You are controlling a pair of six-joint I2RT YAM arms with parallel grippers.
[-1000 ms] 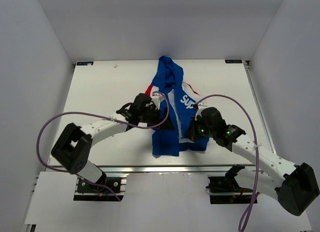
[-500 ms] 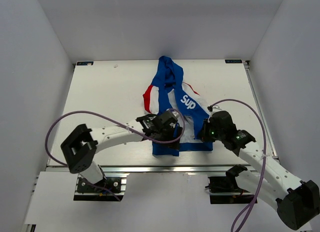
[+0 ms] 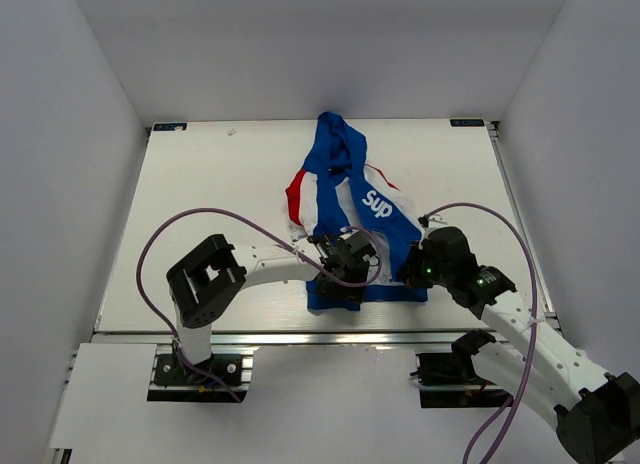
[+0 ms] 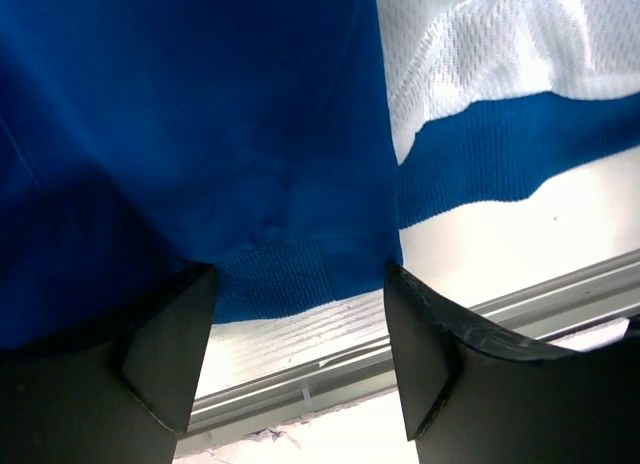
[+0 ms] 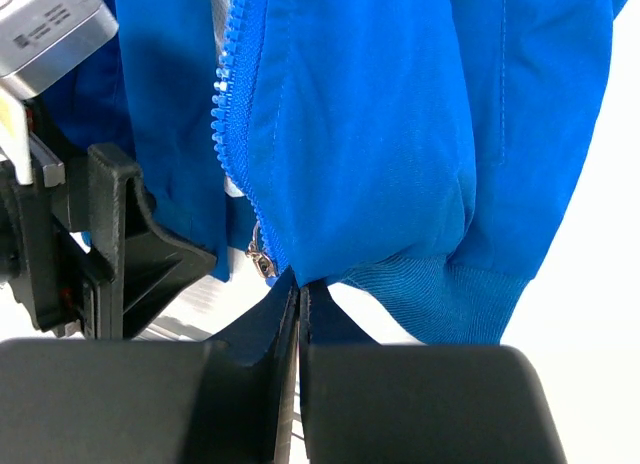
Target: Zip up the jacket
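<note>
1. The table (image 3: pixel 220 184) carries the jacket (image 3: pixel 352 199) at its middle. The hood (image 3: pixel 335 139) points to the far side and the hem (image 3: pixel 368 294) lies toward the near edge, just in front of both arms.
2. The jacket lies open: white lining shows between the 2 blue front panels. Its long axis runs straight away from the arms.
3. The left gripper (image 4: pixel 300 284) is spread. Its 2 fingers (image 4: pixel 165 354) straddle the hem of one panel without closing on it.
4. The right gripper (image 5: pixel 300 309) is pressed together on the bottom corner of the other panel, seemingly pinching the fabric right beside the zipper (image 5: pixel 235 104).
5. The zipper teeth run from that corner up and away, toward the hood.
6. The slider (image 5: pixel 262 262) sits at the very bottom of the teeth. It is just beside the right fingertips, on the side facing the left gripper.
7. The slider therefore lies between the 2 grippers. The right one is nearer but busy anchoring the hem, so the free left one looks the likelier to grasp it. The pull must go along the jacket's axis, toward the hood.
</note>
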